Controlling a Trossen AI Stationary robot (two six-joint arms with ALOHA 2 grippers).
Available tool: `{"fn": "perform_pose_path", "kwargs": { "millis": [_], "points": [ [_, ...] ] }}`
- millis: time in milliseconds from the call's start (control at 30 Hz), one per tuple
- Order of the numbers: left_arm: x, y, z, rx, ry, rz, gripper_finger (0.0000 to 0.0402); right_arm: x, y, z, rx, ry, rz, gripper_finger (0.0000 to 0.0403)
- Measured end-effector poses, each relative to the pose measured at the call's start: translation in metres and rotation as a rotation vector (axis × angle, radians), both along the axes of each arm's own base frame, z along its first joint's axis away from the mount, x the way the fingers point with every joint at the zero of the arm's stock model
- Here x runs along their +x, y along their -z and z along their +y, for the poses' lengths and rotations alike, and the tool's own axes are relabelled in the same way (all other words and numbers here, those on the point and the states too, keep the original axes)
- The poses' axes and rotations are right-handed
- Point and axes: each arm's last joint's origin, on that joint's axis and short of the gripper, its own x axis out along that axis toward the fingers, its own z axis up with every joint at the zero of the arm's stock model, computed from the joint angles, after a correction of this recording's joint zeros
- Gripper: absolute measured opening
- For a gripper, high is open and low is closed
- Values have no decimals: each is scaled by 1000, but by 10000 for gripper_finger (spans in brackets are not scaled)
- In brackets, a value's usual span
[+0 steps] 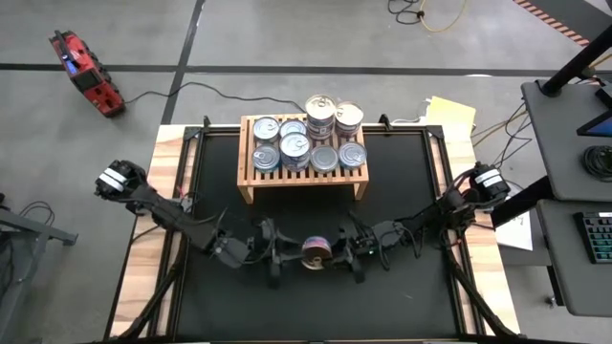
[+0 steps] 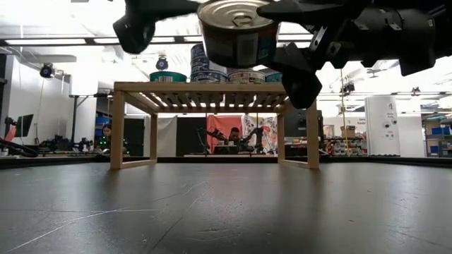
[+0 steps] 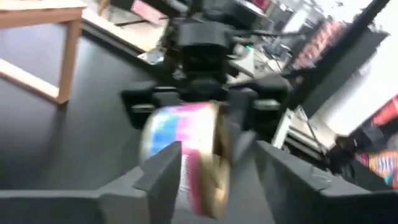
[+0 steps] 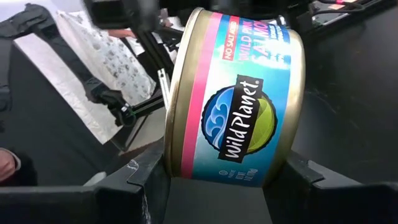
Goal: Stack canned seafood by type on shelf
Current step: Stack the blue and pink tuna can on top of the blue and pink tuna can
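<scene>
One can of salmon [image 1: 316, 250] held in the air between both grippers, in front of the shelf [image 1: 304, 183].

Its label is blue with a pink band, and its gold lid faces up in the low view. The right gripper [image 1: 346, 250] has its fingers closed on the can's sides, as the right wrist view shows. The left gripper [image 1: 280, 254] sits just beside the can with its fingers spread partway, apart from the label in the left wrist view. Behind, about eight more cans [image 1: 309, 139] stand on the slatted wooden shelf, some stacked, above the black mat [image 1: 220, 306].
</scene>
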Motion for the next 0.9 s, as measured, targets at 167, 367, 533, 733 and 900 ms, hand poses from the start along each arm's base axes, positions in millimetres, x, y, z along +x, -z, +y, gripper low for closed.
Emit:
{"fn": "perform_pose_path", "kwargs": {
  "millis": [167,367,533,733,900],
  "points": [
    [6,-1,12,-77,-15,3,231,-1,-1,2,2,-15,-1,191],
    [7,1,16,-89,7,33,256,-3,-4,5,8,-45,-11,191],
    [7,2,16,-77,10,37,258,-3,-11,2,5,-32,-40,191],
    [7,1,17,-43,14,34,259,-2,-17,0,-7,-24,-63,191],
    [10,-3,21,4,10,5,259,7,-25,-1,-55,-18,-73,191]
  ]
}}
